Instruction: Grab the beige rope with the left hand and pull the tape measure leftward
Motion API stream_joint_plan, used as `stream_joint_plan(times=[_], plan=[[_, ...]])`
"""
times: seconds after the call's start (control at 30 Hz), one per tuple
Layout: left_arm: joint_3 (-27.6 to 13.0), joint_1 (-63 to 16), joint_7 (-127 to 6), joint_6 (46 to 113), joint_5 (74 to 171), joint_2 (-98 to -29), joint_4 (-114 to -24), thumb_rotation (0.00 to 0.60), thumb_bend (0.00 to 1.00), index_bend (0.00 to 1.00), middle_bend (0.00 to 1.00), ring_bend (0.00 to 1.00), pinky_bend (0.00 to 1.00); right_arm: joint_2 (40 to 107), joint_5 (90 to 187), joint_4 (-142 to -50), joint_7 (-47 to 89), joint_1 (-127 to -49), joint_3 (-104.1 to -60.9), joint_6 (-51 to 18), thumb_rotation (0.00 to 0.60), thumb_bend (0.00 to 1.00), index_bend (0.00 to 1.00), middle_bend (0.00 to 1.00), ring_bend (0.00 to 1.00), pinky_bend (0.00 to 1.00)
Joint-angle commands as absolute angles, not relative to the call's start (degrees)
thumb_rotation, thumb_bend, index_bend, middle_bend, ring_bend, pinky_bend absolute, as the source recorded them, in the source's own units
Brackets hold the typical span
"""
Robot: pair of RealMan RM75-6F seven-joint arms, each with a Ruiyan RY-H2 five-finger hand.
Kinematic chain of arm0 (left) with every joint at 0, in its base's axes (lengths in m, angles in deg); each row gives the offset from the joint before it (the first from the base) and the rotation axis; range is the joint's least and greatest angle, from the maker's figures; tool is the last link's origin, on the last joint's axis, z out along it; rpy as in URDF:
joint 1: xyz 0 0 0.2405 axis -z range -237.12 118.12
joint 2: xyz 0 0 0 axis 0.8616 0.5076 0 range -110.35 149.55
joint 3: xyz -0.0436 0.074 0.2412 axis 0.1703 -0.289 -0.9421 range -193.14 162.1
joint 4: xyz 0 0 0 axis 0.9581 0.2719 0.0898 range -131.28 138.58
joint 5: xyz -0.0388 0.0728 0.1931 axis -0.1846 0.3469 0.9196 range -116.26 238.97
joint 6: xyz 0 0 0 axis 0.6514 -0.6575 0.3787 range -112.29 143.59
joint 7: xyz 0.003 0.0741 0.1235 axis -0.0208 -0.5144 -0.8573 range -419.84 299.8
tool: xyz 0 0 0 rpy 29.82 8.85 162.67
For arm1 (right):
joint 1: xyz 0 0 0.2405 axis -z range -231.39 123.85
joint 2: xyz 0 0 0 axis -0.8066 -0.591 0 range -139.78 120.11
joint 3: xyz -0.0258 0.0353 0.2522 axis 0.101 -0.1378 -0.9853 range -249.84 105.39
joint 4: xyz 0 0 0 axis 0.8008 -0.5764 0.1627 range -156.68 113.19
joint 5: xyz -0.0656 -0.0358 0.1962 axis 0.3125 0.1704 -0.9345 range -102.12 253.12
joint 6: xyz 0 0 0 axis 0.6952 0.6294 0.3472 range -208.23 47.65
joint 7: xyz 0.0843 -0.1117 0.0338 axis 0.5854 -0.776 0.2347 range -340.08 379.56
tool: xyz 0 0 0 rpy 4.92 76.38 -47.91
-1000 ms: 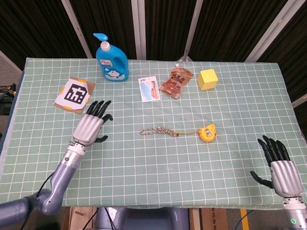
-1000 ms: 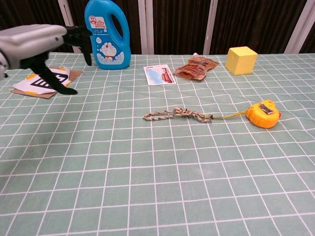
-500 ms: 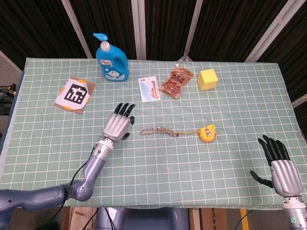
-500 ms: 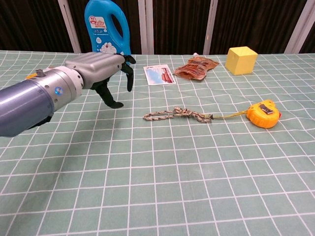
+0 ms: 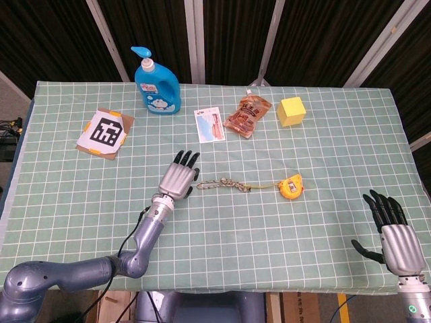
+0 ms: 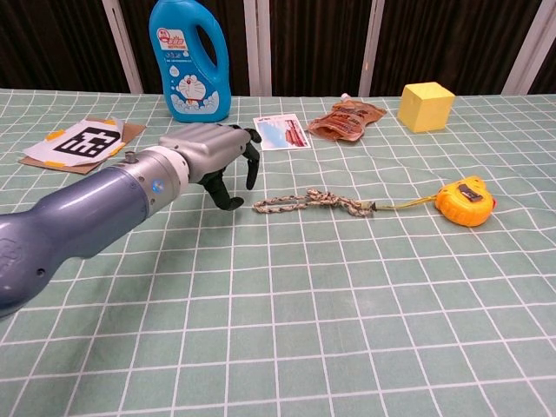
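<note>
Left hand (image 5: 178, 180) unclenched, empty, just at 9 o'clock of braided beige rope (image 5: 225, 182); thin rope might slip grasp, leaving orange tape measure (image 5: 291, 187) unmoved.

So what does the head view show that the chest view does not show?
Only the head view shows the right hand, open at the table's near right edge. Only the chest view shows the left hand from the side, fingers apart, just short of the beige rope. Both show the rope tied to the tape measure and the blue bottle.
</note>
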State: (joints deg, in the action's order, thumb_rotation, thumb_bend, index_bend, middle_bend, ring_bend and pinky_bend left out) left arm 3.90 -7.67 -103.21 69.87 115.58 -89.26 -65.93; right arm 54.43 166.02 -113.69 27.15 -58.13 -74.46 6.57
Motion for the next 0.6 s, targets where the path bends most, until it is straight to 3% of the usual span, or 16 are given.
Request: stream_joint_plan(times=[0.03, 0.6], plan=[[3.96, -6.57, -103.02, 69.33, 114.98, -90.54, -64.23, 0.6, 0.44, 0.49, 0.04, 0.0, 0.0, 54.37, 165.99, -113.7, 27.25, -58.12, -74.45, 6.54, 0.6, 0.22, 0.0, 0.0, 0.0, 0.0], [2.85, -3.55, -101.59, 68.57, 114.57, -94.92, -57.48, 0.6, 0.46, 0.52, 0.05, 0.0, 0.0, 54.11, 165.69, -113.77, 28.07, -58.15, -74.44, 6.17, 0.6, 0.22, 0.0, 0.0, 0.0, 0.0]])
